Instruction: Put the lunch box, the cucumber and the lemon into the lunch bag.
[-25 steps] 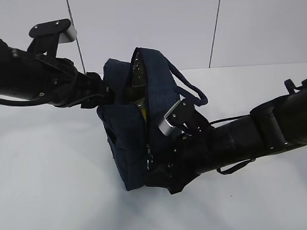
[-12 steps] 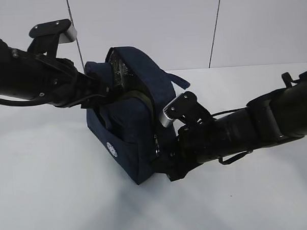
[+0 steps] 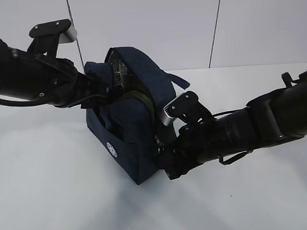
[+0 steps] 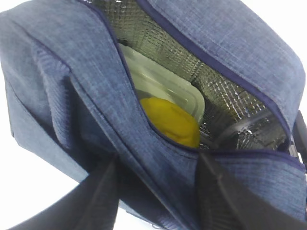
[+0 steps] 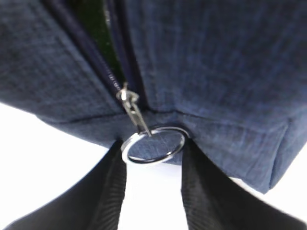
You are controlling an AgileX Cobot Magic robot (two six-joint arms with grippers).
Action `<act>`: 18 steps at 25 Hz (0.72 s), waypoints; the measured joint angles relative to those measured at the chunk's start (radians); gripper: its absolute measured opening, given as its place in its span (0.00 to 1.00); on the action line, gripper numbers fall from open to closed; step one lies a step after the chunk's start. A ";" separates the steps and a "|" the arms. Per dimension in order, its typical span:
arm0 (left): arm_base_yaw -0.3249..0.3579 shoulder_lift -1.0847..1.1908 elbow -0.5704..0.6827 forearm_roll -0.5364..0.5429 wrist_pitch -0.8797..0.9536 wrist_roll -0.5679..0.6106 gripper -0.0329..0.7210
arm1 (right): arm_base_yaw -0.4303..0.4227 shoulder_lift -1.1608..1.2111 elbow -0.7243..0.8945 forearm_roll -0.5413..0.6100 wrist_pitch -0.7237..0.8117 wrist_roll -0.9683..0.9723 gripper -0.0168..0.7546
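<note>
Lemon (image 4: 170, 122) and lunch box (image 4: 163, 86) sit inside the lunch bag (image 3: 133, 126). Left gripper (image 4: 158, 191) pinches its edge; right gripper (image 5: 153, 187) straddles the ring pull (image 5: 152, 145) at 6 o'clock, grip unclear.

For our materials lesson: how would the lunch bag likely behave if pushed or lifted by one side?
The bag probably sags: its fabric wall folds by the opening. It may tip, standing tilted. The lunch box and lemon inside likely add shifting weight.

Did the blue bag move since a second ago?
No. The lunch bag has stayed in place; its round white logo still faces the exterior camera.
</note>
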 joint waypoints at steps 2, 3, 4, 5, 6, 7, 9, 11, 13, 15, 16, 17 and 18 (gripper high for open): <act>0.000 0.000 0.000 0.000 0.000 0.000 0.52 | 0.000 -0.002 0.000 0.000 -0.005 0.002 0.40; 0.000 0.000 0.000 0.000 0.000 0.000 0.52 | 0.000 -0.009 0.000 0.000 -0.011 0.002 0.40; 0.000 0.000 0.000 0.002 0.000 0.000 0.52 | 0.000 -0.016 0.000 0.000 -0.015 0.002 0.40; 0.000 0.000 0.000 0.004 0.000 0.000 0.52 | 0.000 -0.020 0.000 0.000 -0.023 0.002 0.40; 0.000 0.000 0.000 0.006 0.000 0.000 0.52 | 0.000 -0.026 0.000 0.000 -0.026 0.002 0.41; 0.000 0.000 0.000 0.006 0.000 0.000 0.52 | 0.000 -0.028 0.000 0.000 -0.028 0.002 0.41; 0.000 0.000 0.000 0.006 0.000 0.000 0.52 | 0.000 -0.030 0.000 0.000 -0.030 0.002 0.47; 0.000 0.006 0.000 0.006 0.000 0.000 0.52 | 0.000 -0.030 0.000 0.000 -0.030 0.002 0.51; 0.000 0.015 0.000 0.006 0.000 0.000 0.52 | 0.000 -0.030 0.000 0.000 -0.030 0.002 0.53; 0.000 0.022 0.000 0.006 0.002 0.000 0.52 | 0.000 -0.030 0.000 0.000 -0.037 0.002 0.53; 0.000 0.024 0.000 0.006 0.004 0.000 0.52 | 0.000 -0.030 0.000 0.000 -0.042 0.002 0.52; 0.000 0.024 0.000 0.006 0.005 0.000 0.52 | 0.000 -0.030 0.000 0.000 -0.044 0.002 0.50; 0.000 0.024 0.000 0.006 0.006 0.000 0.52 | 0.000 -0.030 0.000 0.000 -0.046 0.002 0.49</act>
